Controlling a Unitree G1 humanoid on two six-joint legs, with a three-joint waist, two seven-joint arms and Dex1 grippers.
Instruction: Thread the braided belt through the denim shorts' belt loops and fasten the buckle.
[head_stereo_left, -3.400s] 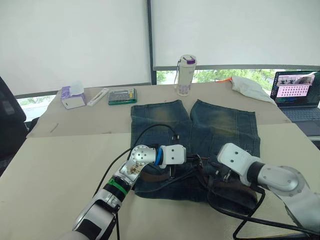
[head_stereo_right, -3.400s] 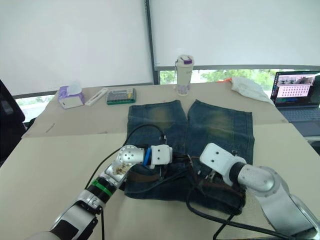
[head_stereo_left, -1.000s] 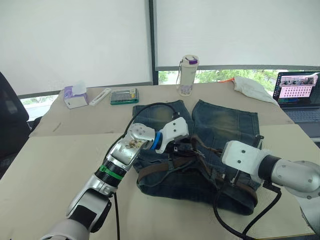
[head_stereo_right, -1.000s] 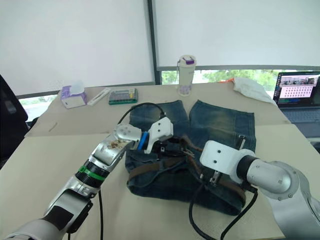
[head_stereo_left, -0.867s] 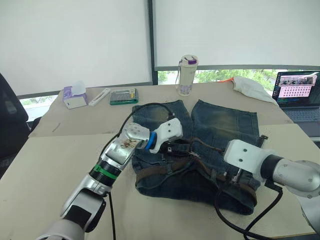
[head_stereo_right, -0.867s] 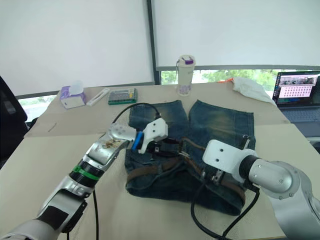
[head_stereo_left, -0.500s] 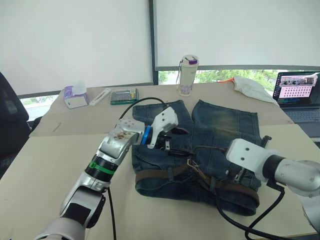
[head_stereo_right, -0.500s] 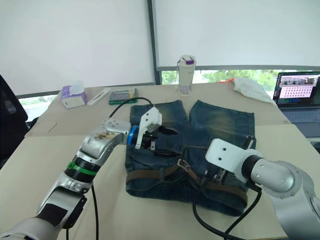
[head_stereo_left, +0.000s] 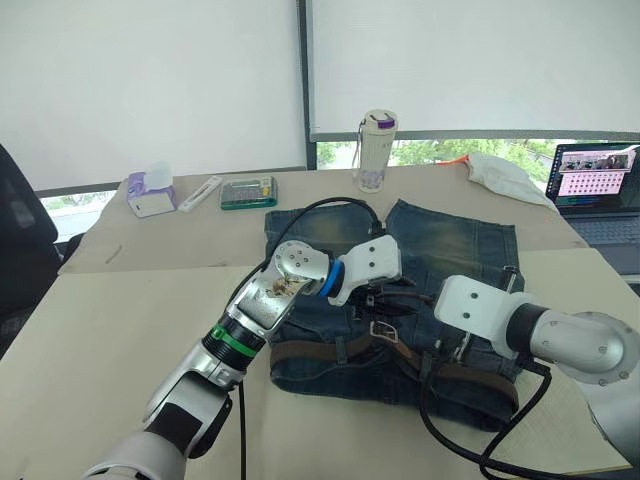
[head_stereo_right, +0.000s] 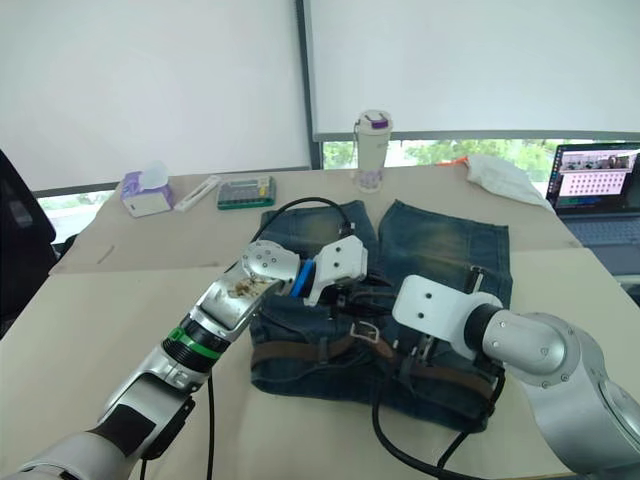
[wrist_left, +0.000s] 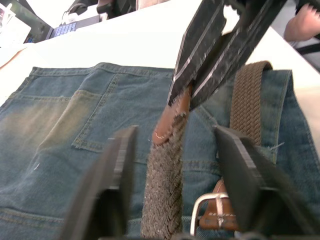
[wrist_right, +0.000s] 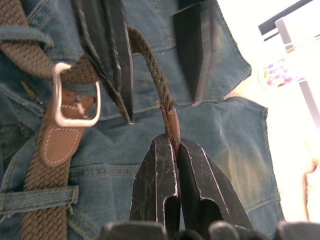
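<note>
The denim shorts (head_stereo_left: 450, 240) lie flat on the table, waistband toward me. The braided belt (head_stereo_left: 318, 351) runs along the waistband under a belt loop (wrist_right: 30, 198). Its silver buckle (wrist_right: 75, 95) lies flat near the middle (head_stereo_left: 380, 327). The belt's free end arches up from the shorts, and my right gripper (wrist_right: 176, 142) is shut on its brown leather tip (wrist_right: 170, 120). My left gripper (wrist_left: 175, 134) is open over the same spot, one finger on each side of the raised end, not touching it. In the left eye view it sits mid-shorts (head_stereo_left: 388, 296).
At the table's far side stand a bottle (head_stereo_left: 374, 150), a green calculator (head_stereo_left: 246, 192), a white remote (head_stereo_left: 197, 193) and a tissue box (head_stereo_left: 148, 193). A white cloth (head_stereo_left: 500, 175) and a laptop (head_stereo_left: 598, 190) are at the far right. Black cables (head_stereo_left: 330, 205) loop over the shorts.
My left gripper has come to the right from above the shorts' left leg to straddle the belt end. My right gripper has risen slightly, holding the belt tip.
</note>
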